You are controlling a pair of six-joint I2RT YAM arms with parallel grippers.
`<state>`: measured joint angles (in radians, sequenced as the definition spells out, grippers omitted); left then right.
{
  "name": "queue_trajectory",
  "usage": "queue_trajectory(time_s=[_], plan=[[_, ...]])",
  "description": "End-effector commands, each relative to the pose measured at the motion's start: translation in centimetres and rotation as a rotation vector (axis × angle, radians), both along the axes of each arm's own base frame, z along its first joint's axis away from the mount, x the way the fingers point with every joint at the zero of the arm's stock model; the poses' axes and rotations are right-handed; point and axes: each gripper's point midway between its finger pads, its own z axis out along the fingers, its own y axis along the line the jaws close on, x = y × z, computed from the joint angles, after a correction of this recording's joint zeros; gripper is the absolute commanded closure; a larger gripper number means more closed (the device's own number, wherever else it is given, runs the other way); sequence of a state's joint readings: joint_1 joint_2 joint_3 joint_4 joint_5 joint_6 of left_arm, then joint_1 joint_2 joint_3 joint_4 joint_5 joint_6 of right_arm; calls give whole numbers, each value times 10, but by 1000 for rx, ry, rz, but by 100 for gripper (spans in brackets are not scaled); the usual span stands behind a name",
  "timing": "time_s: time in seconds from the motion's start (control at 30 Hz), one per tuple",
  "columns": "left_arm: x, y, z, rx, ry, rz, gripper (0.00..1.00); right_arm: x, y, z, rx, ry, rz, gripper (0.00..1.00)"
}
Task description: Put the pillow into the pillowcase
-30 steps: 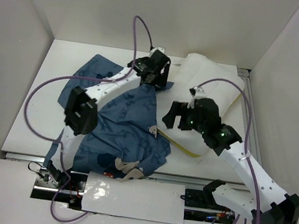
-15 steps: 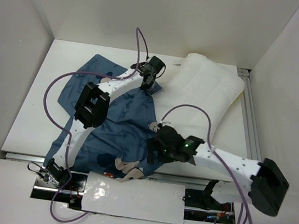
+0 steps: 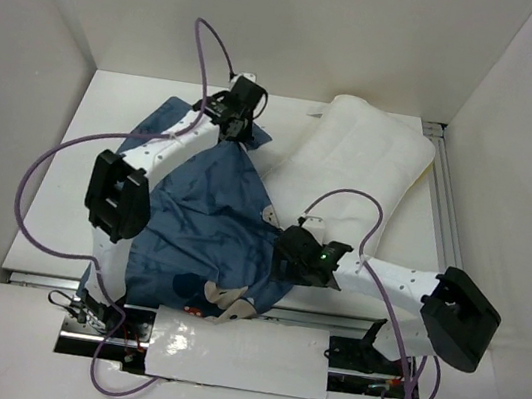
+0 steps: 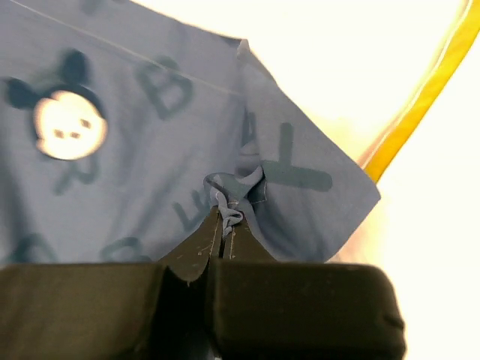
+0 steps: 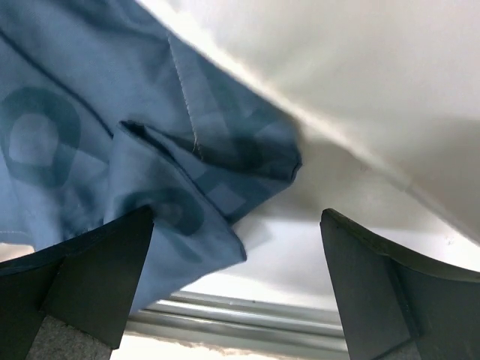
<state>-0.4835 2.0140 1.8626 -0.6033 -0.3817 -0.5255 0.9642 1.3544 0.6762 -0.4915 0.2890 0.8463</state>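
Spotter: Shifted since a second ago: the blue mouse-and-letter printed fabric pillowcase (image 3: 214, 207). Its far edge has been dragged leftward with the left hand (image 3: 237, 134). The right hand (image 3: 282, 255) has dropped from above the pillow to the case's near-right corner.

Recorder: Pillow position?

Spotter: The large cream-white quilted pillow (image 3: 358, 159) lies far right on the white surface (image 3: 75, 159), outside the case, its left edge touching blue fabric. The left wrist view shows a yellow band (image 4: 424, 90) along its side.

Recorder: Case?

Spotter: Crumpled, spread over the middle and near-left of the surface, reaching the near edge.

Recorder: Hands?

Spotter: Left hand pinched tight on a small bunched fold of pillowcase at its far edge, beside the pillow. Right hand spread wide, holding nothing. A folded case corner lies just ahead of its fingers (image 5: 90, 270), with the pillow behind.
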Motion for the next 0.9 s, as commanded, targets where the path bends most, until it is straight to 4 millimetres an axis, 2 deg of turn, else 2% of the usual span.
queue_trajectory(time_s=[0.0, 0.03, 0.07, 0.1, 0.13, 0.17, 0.2, 0.23, 0.27, 0.3, 0.37, 0.4, 0.43, 0.47, 0.5, 0.53, 0.57, 0.6, 0.63, 0.67, 0.7, 0.73, 0.77, 0.8, 0.83, 0.87], plan=[[10, 34, 39, -16, -109, 79, 100, 21, 20, 10, 85, -76, 22, 0], [9, 35, 47, -26, -128, 80, 100, 22, 24, 5, 83, -71, 40, 2], [9, 43, 41, -19, -116, 93, 100, 27, 25, 6, 80, -79, 45, 6], [8, 43, 47, -24, -127, 93, 100, 28, 29, 6, 81, -73, 58, 29], [8, 61, 50, -23, -129, 125, 100, 29, 29, -1, 50, -62, 79, 54], [8, 61, 50, -23, -129, 126, 100, 32, 33, 4, 61, -71, 79, 55], [9, 64, 50, -29, -126, 127, 100, 32, 33, 4, 61, -71, 79, 64], [8, 74, 54, -38, -134, 151, 100, 35, 33, 4, 43, -82, 99, 94], [7, 77, 63, -52, -147, 153, 100, 39, 31, 9, 24, -93, 88, 100], [9, 87, 68, -54, -158, 173, 100, 43, 29, 16, 8, -115, 86, 100], [8, 96, 85, -75, -190, 183, 100, 58, 16, 44, -59, -210, 86, 100], [2, 103, 101, -83, -212, 192, 100, 69, 26, 73, -38, -279, 90, 100], [1, 119, 119, -81, -255, 234, 100, 77, 25, 94, -56, -338, 117, 100], [-4, 129, 134, -83, -282, 255, 100, 89, 16, 128, -58, -441, 75, 100], [-8, 138, 153, -97, -321, 270, 100, 99, 18, 164, -27, -525, 51, 100], [-21, 160, 185, -114, -385, 309, 100, 105, 16, 191, -8, -598, 39, 100], [-29, 171, 211, -130, -441, 330, 100, 109, 5, 227, -5, -702, 37, 100], [-40, 183, 231, -140, -484, 350, 100, 117, 6, 267, 65, -797, 12, 100], [-61, 204, 264, -153, -559, 389, 100, 118, 2, 291, 51, -865, 48, 100], [-89, 225, 305, -141, -653, 428, 100, 114, -1, 341, 127, -973, 77, 100], [-92, 226, 316, -148, -679, 428, 100, 117, -3, 346, 138, -989, 60, 100], [-108, 240, 335, -131, -727, 472, 100, 115, -1, 380, 177, -1048, 83, 100], [-139, 247, 372, -129, -823, 479, 100, 109, 2, 399, 182, -1092, 155, 100], [-155, 255, 388, -119, -870, 505, 100, 105, 5, 422, 215, -1144, 184, 100], [-171, 260, 403, -112, -913, 521, 100, 98, 3, 453, 248, -1204, 212, 100], [-189, 269, 415, -75, -947, 553, 100, 93, 1, 471, 241, -1249, 246, 100]])
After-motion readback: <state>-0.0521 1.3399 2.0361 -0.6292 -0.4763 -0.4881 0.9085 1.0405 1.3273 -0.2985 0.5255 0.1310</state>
